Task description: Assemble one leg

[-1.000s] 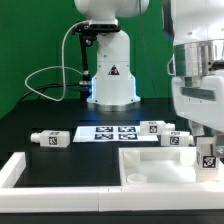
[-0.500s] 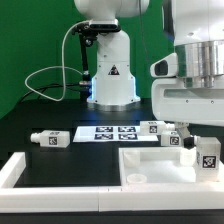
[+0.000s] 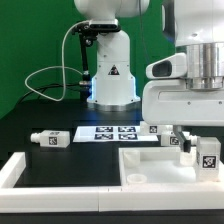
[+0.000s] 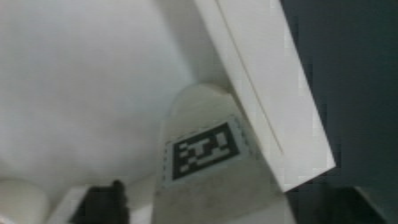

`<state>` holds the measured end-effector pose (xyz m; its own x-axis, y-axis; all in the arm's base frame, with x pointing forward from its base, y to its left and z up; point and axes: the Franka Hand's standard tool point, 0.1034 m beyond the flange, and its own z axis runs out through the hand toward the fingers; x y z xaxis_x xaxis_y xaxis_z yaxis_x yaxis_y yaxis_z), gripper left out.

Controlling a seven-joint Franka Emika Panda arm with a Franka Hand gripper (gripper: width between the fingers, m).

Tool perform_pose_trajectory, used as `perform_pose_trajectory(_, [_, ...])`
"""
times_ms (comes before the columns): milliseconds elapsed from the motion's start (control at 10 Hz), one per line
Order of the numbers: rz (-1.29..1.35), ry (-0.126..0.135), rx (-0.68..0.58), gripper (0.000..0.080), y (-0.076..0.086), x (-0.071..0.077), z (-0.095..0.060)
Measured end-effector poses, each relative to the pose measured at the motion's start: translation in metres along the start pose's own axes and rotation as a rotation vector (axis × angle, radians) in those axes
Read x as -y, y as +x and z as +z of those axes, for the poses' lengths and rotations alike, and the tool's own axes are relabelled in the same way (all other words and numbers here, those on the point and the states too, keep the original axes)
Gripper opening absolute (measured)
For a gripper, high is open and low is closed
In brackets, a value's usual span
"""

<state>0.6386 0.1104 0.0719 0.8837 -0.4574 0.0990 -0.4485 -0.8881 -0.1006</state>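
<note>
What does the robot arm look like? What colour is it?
The arm is mostly white and smooth, with rounded, chunky parts and a light grey band near its wrist. Its base on the back of the table is white too, with a black triangle warning sticker on the front and a white cable looping out to one side. In the wrist view, the fingers look dark.

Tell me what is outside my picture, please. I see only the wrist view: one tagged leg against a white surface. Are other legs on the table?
Observer: Yes. A lone leg lies on the black table, toward the exterior view's left.
Operator: Where is the marker board?
Observer: The marker board lies flat, to the exterior view's right of that leg.
Operator: Anything further right?
Observer: A second leg lies just behind the white tabletop piece.
</note>
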Motion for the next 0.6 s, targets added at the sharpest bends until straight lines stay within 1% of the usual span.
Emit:
perform_pose_trajectory(100, [-0.001,-0.001,0.0,0.039,0.0,-0.0002,0.0001])
perform_pose_trajectory(200, [0.035,0.0,0.0,0.039,0.0001,-0.0003,0.0002])
perform_pose_trajectory(300, [0.12,-0.001,0.0,0.0285,0.0003,-0.0007,0.0001])
perform_pose_trajectory(400, [0.161,-0.001,0.0,0.0285,0.0004,-0.0009,0.0002])
perform_pose_trajectory(600, [0.427,-0.003,-0.001,0.0285,0.0013,-0.0023,0.0002])
